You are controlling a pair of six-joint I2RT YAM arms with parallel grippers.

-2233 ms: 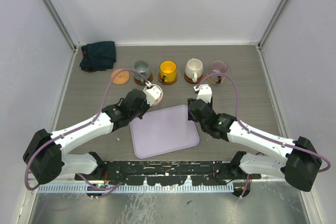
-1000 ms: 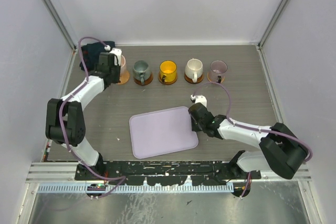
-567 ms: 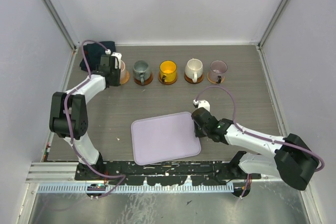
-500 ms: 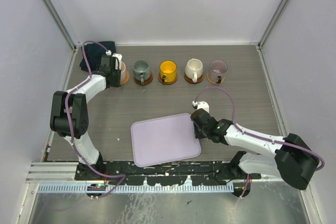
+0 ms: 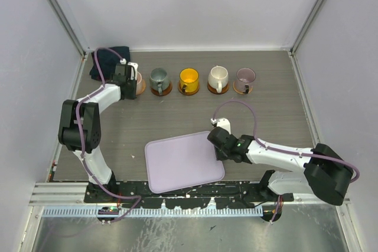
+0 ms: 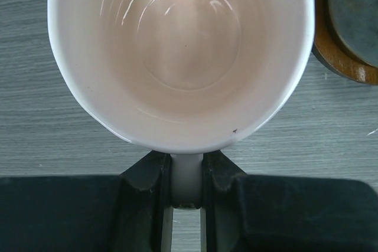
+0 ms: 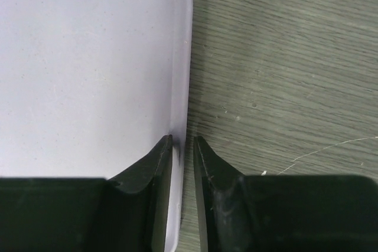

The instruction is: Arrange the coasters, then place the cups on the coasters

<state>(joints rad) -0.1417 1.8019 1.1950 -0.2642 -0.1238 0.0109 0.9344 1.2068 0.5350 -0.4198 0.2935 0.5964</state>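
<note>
Nearest, the right gripper (image 7: 182,146) straddles the right rim of the tray (image 7: 88,75), its fingers a little apart. They do not pinch it. At the far left, the left gripper (image 6: 187,172) is clamped on the handle of the pink cup (image 6: 177,57), over the tan coaster (image 5: 142,87). Beside it, the green cup (image 5: 158,78), yellow cup (image 5: 189,77), white cup (image 5: 217,77) and purple cup (image 5: 245,76) stand in a row, each on a coaster (image 5: 168,91).

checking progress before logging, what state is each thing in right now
pink cup, upright, handle clamped in left pincer
grey-green cup, upright on coaster
yellow cup, upright on coaster
cream cup, upright on coaster
purple cup, upright on coaster
lilac tray, flat, rim between right pincer jaws
dark cloth, folded
</note>
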